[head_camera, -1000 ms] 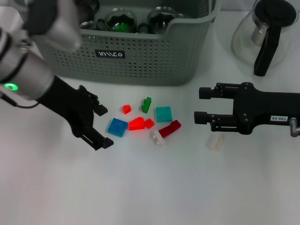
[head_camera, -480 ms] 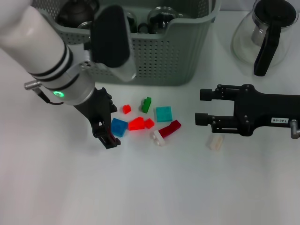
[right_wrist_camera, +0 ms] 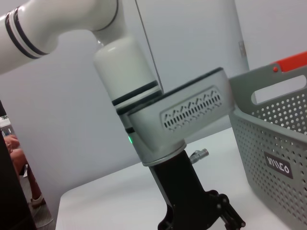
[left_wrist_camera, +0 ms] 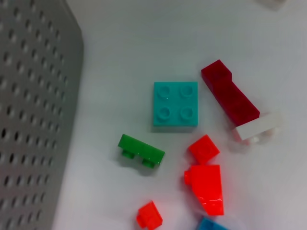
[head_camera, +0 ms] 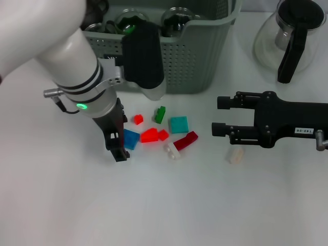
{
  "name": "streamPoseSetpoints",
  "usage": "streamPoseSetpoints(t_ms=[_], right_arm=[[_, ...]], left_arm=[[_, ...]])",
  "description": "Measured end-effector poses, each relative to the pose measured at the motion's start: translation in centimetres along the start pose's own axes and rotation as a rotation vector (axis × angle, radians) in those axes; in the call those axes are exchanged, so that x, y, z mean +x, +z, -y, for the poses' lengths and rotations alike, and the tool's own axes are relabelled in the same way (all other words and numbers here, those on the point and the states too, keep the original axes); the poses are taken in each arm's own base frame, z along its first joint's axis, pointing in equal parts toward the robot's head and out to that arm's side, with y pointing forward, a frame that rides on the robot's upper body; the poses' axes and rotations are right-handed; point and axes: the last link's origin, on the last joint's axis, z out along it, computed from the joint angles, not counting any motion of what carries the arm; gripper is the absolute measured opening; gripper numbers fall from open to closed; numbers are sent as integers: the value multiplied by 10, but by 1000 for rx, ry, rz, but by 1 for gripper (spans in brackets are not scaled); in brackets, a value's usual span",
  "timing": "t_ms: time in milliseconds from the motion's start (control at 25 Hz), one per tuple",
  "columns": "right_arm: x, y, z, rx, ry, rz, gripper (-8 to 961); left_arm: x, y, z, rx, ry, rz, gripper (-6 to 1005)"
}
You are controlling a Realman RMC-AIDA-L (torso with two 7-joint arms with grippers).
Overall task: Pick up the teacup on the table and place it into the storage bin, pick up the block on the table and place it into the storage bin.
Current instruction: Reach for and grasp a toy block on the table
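1. Storage bin (head_camera: 169, 56): grey-green perforated plastic at the table's far edge, glass vessels inside; black label with white lettering, not legible.
2. Blocks: studded plastic bricks scattered before the bin, among them a blue block (head_camera: 131, 139), teal square (head_camera: 179, 124), green piece (head_camera: 160, 115), dark red bar (head_camera: 185, 140).
3. Left gripper (head_camera: 119, 142): lowered at the blue block; open, nothing held.
4. Right gripper (head_camera: 221, 116): fingers spread, nothing held, beside a translucent block (head_camera: 236, 155).
5. Table (head_camera: 164, 205): plain white, matte.
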Motion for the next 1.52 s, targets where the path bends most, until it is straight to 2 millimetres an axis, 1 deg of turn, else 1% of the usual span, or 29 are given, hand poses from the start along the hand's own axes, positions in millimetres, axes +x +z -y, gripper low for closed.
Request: streamPoseSetpoints(t_ms=[200,720,1000,1280,1400,1520], right_arm=[[0,0,0,1,0,0,741],[0,-1,0,4,-4,0,742],[1,-1,0,5,-3,-1,742],[2,-2,0,7,-1,-3,742],[2,-2,0,7,-1,-3,742],[2,-2,0,7,0,-3,743]], left_arm=[[3,4,1,-20,1,29,900],[-1,2,-9,-94,-8,70,901],[5,-1,-4,-47,-42,23,901],[5,4,-4,-49,-73,19,900],[5,5,-5,-50,-76,23,862],[3,6,-3,-45,-89,20,747]])
